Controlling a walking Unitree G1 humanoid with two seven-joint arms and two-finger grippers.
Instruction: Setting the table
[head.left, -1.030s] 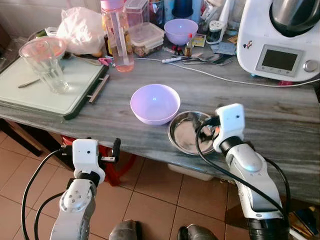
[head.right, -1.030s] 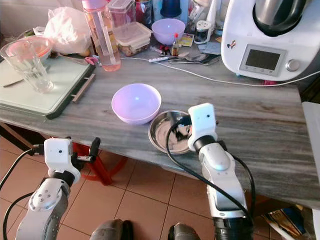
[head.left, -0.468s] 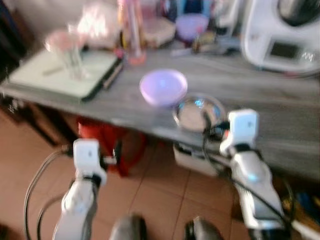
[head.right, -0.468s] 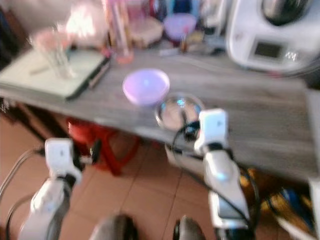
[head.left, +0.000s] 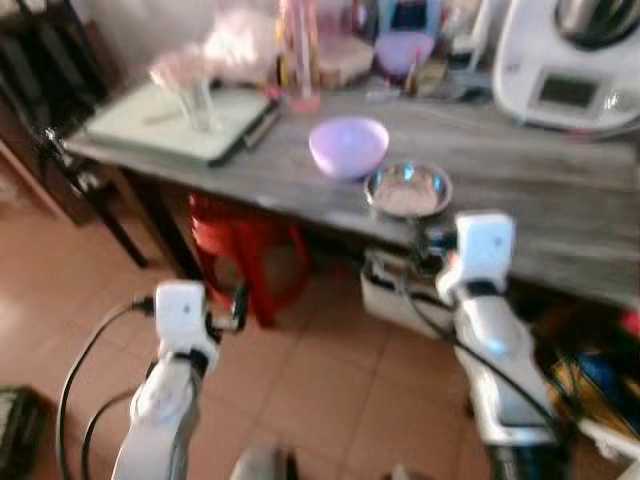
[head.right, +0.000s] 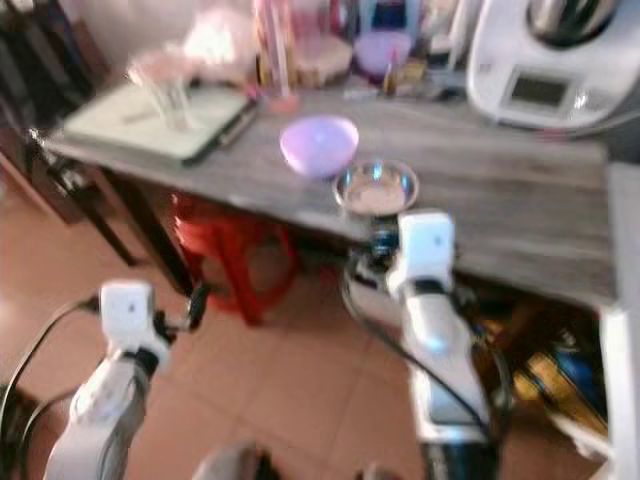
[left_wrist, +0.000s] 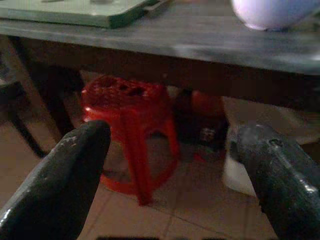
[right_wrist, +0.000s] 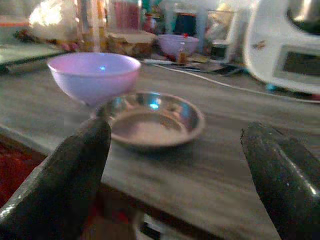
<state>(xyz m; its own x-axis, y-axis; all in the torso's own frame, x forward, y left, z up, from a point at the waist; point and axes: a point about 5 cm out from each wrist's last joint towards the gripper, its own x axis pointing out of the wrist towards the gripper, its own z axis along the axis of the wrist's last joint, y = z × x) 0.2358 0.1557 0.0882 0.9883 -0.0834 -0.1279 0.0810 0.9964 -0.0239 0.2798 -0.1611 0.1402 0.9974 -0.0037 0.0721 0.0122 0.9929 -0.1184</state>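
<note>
Both grippers stand with fingers spread wide and hold nothing. Right gripper (right_wrist: 175, 165) points at the steel dish (right_wrist: 150, 119), which sits near the table's front edge in the upper centre of the head views, touching or just beside the lilac bowl (right_wrist: 95, 75); the blur does not settle which. Left gripper (left_wrist: 170, 170) hangs at about table height, facing the red stool (left_wrist: 131, 102) under the table.

Judgement: step in hand looks like backing and turning away from this table, leaving the dish on it, with the robot standing off from the table. To pick up the dish later: close in squarely first, let the view settle (head pictures are smeared), then bring the right fingers over the dish rim nearest the edge. The shallow steel rim is likely slippery; pinch the rim wall, not the flat base. Keep clear of the bowl beside it.

Surface: grey wood-grain table (head.left: 540, 200). Green tray (head.left: 175, 125) with a drinking glass (head.left: 195, 95) at upper left. White kitchen machine (head.left: 570, 60) at upper right, a white cable (right_wrist: 230, 86) running across the top. Bottles and containers crowd the back edge, blurred. Floor: terracotta tiles (head.left: 320, 390).
</note>
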